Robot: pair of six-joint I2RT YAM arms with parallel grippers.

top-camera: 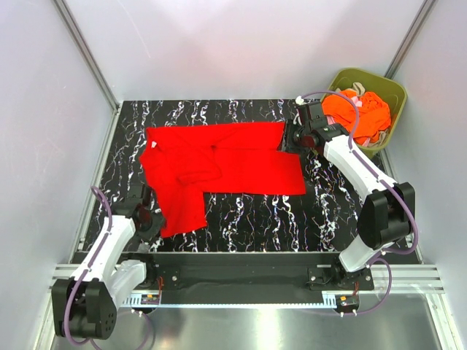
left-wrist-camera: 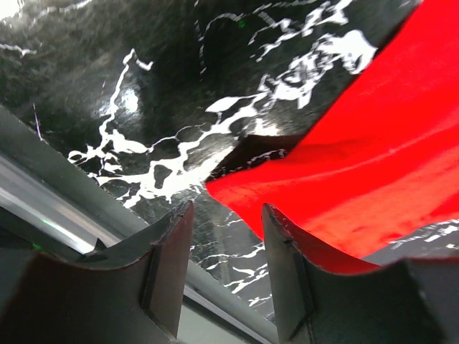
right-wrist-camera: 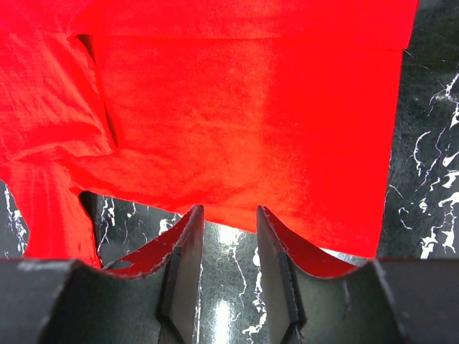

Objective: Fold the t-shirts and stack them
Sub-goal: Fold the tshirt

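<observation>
Stretching flat over the black marbled table (top-camera: 255, 215), red t-shirt (top-camera: 226, 164), long axis running from the right gripper (top-camera: 292, 138) across toward the left arm's side. Small white tag at the end farthest from the right gripper; straight edge at the end nearest it. One flap turned off the main line, reaching down to the left gripper (top-camera: 149, 216). Rumpled folds about the middle, smoother cloth nearer the right gripper.

Right gripper raised above the shirt's edge, jaws apart, bare table between the fingers, red cloth just ahead of the tips and not pinched. Left gripper likewise spread, nothing between its jaws; corner of the flap lifted slightly off the table just beyond the tips, cloth passing beside its right-hand finger. Touching that finger or not: cannot tell.

Behind the right gripper's wrist, off the table's far corner, olive-green bin (top-camera: 398, 91). Inside, an orange t-shirt (top-camera: 346, 109) bunched on top, a bit of pale cloth (top-camera: 357, 91) showing at the rim behind it.

Rest of the bin's contents buried under the orange heap. Right gripper's fingertips hard to make out from above. Shirt cut off on two sides in the right wrist view; only one corner of it in the left wrist view.
</observation>
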